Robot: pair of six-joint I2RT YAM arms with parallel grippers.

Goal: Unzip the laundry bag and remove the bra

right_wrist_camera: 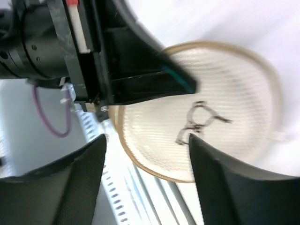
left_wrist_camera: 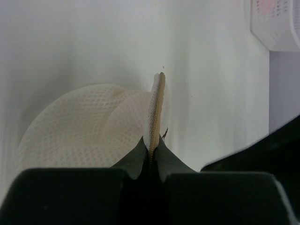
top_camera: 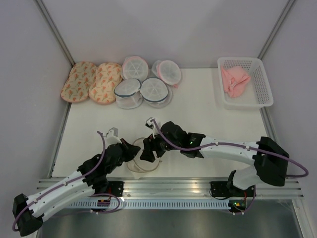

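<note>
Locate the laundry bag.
In the top view, the laundry bag lies at the table's near edge, left of centre, between the left gripper, pinching its rim, and the right gripper.

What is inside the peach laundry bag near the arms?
Only pale mesh and a black scribble mark show on the laundry bag; whatever it holds is covered.

On the table (top_camera: 198, 119), the laundry bag (top_camera: 143, 166) lies at 6 o'clock by the near edge, the left gripper (top_camera: 137, 150) at its 10 o'clock, the right gripper (top_camera: 148, 155) at its 12. Six pouches (top_camera: 131, 91) cluster at 11 o'clock; a basket (top_camera: 264, 87) at 2 o'clock holds cloth (top_camera: 234, 81).
</note>
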